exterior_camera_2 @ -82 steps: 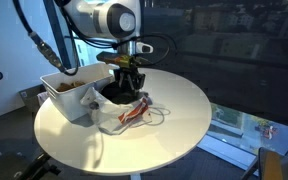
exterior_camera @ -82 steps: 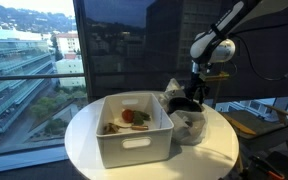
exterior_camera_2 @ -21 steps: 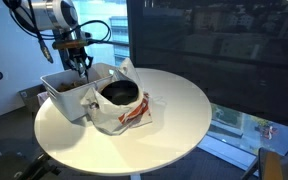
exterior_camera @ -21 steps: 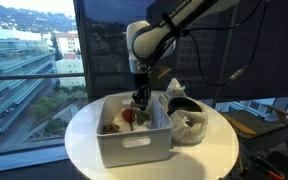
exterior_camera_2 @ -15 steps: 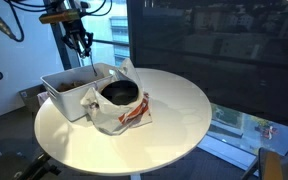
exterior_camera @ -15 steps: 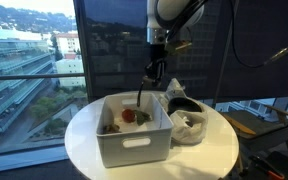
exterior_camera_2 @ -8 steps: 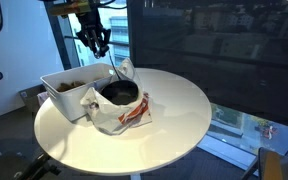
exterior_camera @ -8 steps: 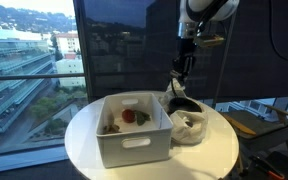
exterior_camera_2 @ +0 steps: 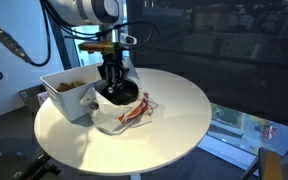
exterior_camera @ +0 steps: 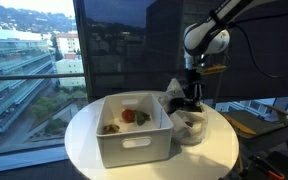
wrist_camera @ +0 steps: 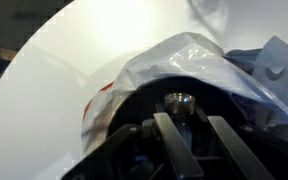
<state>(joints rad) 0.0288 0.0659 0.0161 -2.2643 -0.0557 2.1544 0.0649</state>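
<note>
Robot's gripper (exterior_camera_2: pixel 114 84) hangs over the round black bowl (exterior_camera_2: pixel 125 97) nested in a crinkly white plastic bag (exterior_camera_2: pixel 135 117) beside the white plastic bin (exterior_camera_2: pixel 66 98) — bowl's straight below. Jaws narrowed near a small silvery thing (wrist_camera: pixel 179 100) — can't tell if it's held.

High-rise office: full-height window (exterior_camera: pixel 114 45), city rooftops (exterior_camera: pixel 19 50) below, round white table (exterior_camera: pixel 82 138).

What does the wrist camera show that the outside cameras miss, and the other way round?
Clear only in the wrist view: a small round shiny thing just beyond the tool. Only the exterior views: the white bin with food scraps, the arm and the city buildings outside. Both: the crumpled plastic bag on the white table, with the tool right at it.
</note>
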